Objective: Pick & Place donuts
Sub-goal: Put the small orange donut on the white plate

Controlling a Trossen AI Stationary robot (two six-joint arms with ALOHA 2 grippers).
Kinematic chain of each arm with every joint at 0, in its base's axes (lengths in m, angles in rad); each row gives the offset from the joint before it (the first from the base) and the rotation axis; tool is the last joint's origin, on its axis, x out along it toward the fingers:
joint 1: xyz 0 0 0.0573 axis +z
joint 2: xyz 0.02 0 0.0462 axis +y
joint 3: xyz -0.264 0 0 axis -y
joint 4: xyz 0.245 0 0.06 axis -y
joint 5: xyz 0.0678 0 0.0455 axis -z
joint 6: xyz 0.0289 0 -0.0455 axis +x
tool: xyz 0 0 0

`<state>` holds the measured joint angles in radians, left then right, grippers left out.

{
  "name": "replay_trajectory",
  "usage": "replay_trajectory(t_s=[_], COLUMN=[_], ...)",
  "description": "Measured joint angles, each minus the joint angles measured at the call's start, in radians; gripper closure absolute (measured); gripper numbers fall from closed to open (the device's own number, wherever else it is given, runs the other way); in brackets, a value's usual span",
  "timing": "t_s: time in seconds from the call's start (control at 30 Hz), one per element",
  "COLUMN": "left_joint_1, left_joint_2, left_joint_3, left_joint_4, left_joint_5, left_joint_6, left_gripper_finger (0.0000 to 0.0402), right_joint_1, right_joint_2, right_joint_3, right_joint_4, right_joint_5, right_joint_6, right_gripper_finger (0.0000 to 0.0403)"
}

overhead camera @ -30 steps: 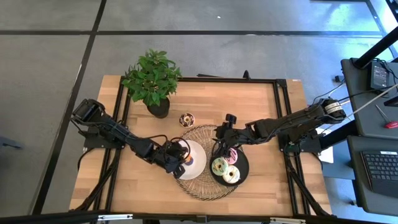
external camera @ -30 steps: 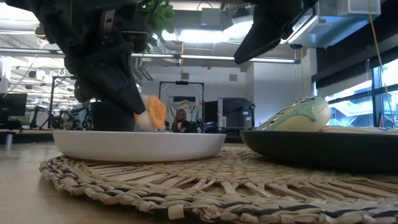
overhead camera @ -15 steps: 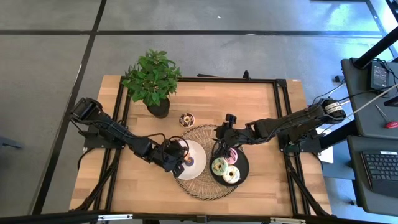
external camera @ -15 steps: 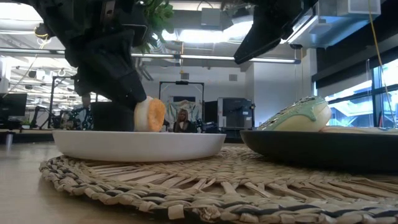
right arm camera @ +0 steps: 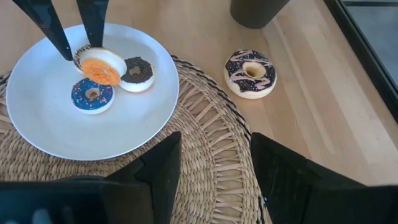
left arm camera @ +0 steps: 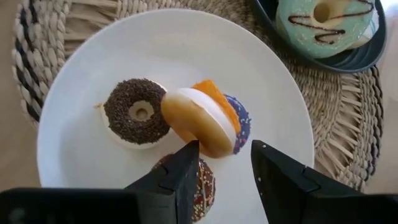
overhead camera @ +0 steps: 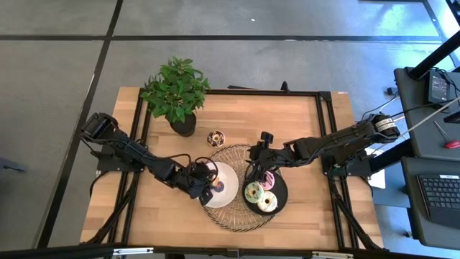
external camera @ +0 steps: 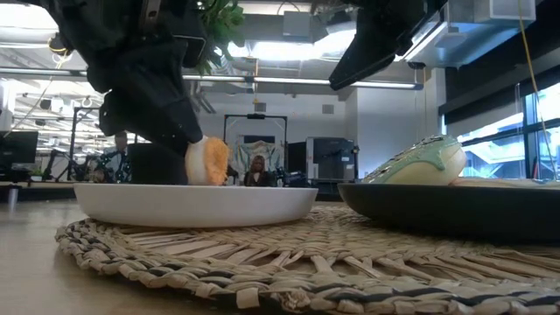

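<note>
Left gripper [left arm camera: 224,171] spread over glossy white plate [left arm camera: 81,155].
Orange-iced donut [left arm camera: 202,118] tilts on edge, hiding the blue donut [left arm camera: 241,121] at 3 o'clock; right gripper [right arm camera: 214,168] spread.

The tabletop [overhead camera: 302,119] is pale wood in a black frame; a potted plant [overhead camera: 176,93] stands near its far left corner; a round woven mat [overhead camera: 233,216] lies at the middle of the near half, close to the near edge; a chocolate donut with pink drizzle [overhead camera: 215,137] sits on the bare wood between the plant and the mat, just beyond the mat's far rim, apart from both.
</note>
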<state>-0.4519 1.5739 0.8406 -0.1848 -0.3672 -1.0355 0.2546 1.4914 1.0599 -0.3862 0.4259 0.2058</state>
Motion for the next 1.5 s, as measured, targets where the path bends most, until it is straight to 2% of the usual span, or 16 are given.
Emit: replay_trajectory(t_s=[0.43, 0.93, 1.3, 1.5], left_joint_1=[-0.003, -0.007, -0.007, -0.010], left_joint_2=[-0.062, -0.063, -0.063, -0.063], left_joint_3=[0.000, 0.000, 0.000, 0.000], left_joint_4=[-0.090, -0.180, -0.189, -0.266], left_joint_5=[0.025, 0.040, 0.037, 0.053], left_joint_6=[-0.046, -0.130, -0.133, -0.172], left_gripper_finger=[0.0260, 0.0260, 0.0260, 0.0261], right_joint_1=[0.000, 0.000, 0.000, 0.000], right_joint_2=[0.000, 0.000, 0.000, 0.000], right_joint_3=[0.000, 0.000, 0.000, 0.000], right_joint_4=[0.000, 0.000, 0.000, 0.000], right_joint_5=[0.000, 0.000, 0.000, 0.000], right_joint_6=[0.000, -0.001, -0.001, -0.001], right_gripper_finger=[0.0209, 0.0209, 0.0209, 0.0209])
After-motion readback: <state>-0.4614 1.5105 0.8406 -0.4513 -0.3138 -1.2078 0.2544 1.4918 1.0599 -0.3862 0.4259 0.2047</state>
